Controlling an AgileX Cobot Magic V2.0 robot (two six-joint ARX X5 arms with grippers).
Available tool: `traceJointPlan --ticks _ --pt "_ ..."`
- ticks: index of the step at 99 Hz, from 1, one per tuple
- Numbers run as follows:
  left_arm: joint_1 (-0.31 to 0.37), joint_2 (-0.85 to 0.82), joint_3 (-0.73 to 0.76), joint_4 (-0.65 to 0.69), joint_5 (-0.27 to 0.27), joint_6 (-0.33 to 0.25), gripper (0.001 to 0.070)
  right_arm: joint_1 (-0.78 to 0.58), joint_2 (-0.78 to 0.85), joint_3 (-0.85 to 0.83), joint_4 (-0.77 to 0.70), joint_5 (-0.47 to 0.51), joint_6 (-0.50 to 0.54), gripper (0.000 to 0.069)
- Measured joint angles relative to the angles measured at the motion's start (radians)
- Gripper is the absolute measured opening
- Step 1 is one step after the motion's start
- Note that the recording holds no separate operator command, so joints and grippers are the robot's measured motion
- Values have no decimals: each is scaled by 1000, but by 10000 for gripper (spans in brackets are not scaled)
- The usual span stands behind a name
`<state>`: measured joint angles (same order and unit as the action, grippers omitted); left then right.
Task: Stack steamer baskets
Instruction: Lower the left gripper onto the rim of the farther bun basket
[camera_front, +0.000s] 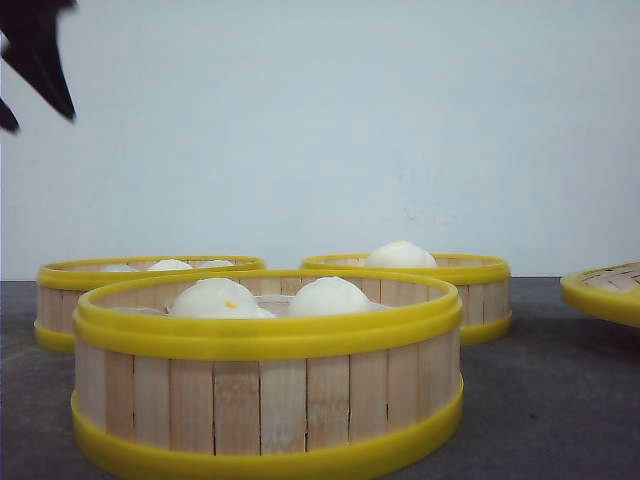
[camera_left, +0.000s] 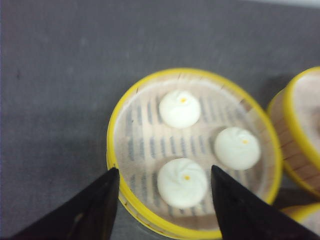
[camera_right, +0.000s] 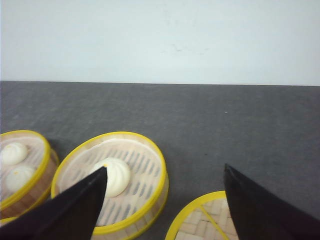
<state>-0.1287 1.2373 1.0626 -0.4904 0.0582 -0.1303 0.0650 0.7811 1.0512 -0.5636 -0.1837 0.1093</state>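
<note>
**Left arm lined up over rear-left basket, nothing stacked yet**

Three round shallow steamer baskets, pale wooden slat walls with thick yellow plastic rims, all sit separately on the dark grey table (camera_front: 560, 400).

- Near basket (camera_front: 268, 385): front centre, two white buns showing.
- Rear-left basket (camera_front: 140, 290): three white buns (camera_left: 182, 182) inside.
- Rear-right basket (camera_front: 440, 290): one white bun (camera_right: 117, 176).

A woven yellow-rimmed lid (camera_front: 605, 290) lies flat at far right, apart from the baskets, likely kept for last.

Left gripper (camera_left: 165, 200) hangs above the rear-left basket, jaws spread wide, empty, fingers straddling the near rim. That reads as a set-up to clamp the wall from both sides.

Right gripper (camera_right: 165, 200) is also spread and empty, hovering between the rear-right basket and the lid, clear of both.
</note>
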Motion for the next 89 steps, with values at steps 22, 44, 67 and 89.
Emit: traceJointPlan --ticks 22,44,67,89 --pt "1 254 140 -72 -48 8 346 31 13 0 -1 0 0 460" --pt "36 391 230 -116 -87 24 346 43 27 0 -3 0 0 460" --pt "76 460 231 -117 -81 33 346 45 53 0 -3 0 -4 460" --pt "80 511 231 -89 -78 34 305 46 94 0 -3 0 -8 460"
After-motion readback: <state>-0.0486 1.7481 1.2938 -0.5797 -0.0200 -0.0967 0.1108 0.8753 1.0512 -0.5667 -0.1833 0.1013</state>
